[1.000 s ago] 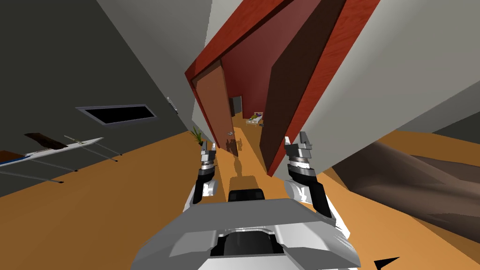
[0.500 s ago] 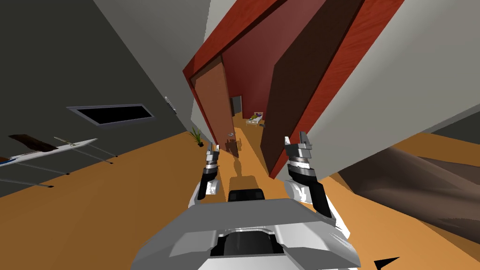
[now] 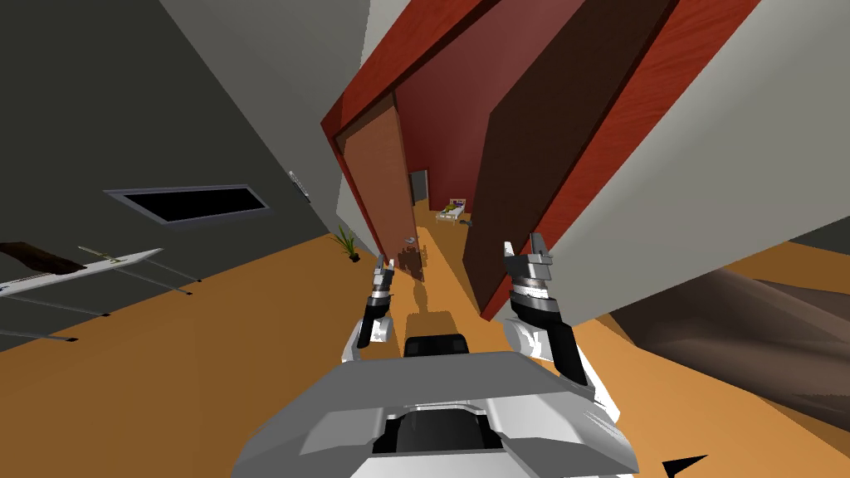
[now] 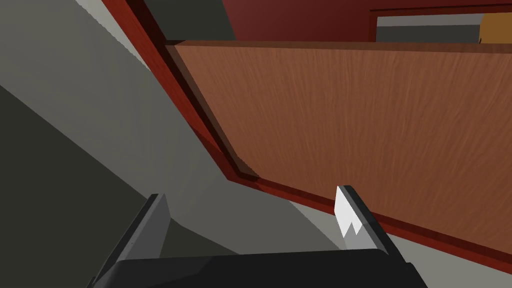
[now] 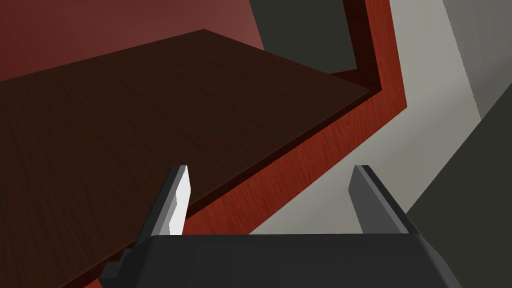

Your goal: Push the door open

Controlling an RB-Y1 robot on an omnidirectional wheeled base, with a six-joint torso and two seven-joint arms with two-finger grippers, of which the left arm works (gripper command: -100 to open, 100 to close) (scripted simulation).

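Observation:
A red-framed doorway point(image 3: 357, 99) stands ahead with two leaves swung partly inward. The brown wooden left leaf point(image 3: 378, 187) carries a small grey handle point(image 3: 409, 240). The right leaf point(image 3: 519, 158) is dark brown. My left gripper point(image 3: 383, 265) is open, low in front of the left leaf near its hinge edge. In the left wrist view the left gripper point(image 4: 252, 215) points at the brown leaf point(image 4: 360, 115) and the red frame point(image 4: 200, 125). My right gripper point(image 3: 525, 247) is open beside the dark leaf's lower edge. The right wrist view has the right gripper point(image 5: 272, 200) facing the dark leaf point(image 5: 150, 125).
Through the gap I see an orange floor, a dark red wall and a small bed point(image 3: 451, 211). A potted plant point(image 3: 347, 242) stands by the grey wall left of the frame. A black window point(image 3: 189, 203) and a white table point(image 3: 83, 270) lie further left. A brown mass point(image 3: 747, 332) sits at right.
I have rolled a little closer to the doorway. My left arm has turned inward and reached toward the brown leaf. The right arm has stayed in place.

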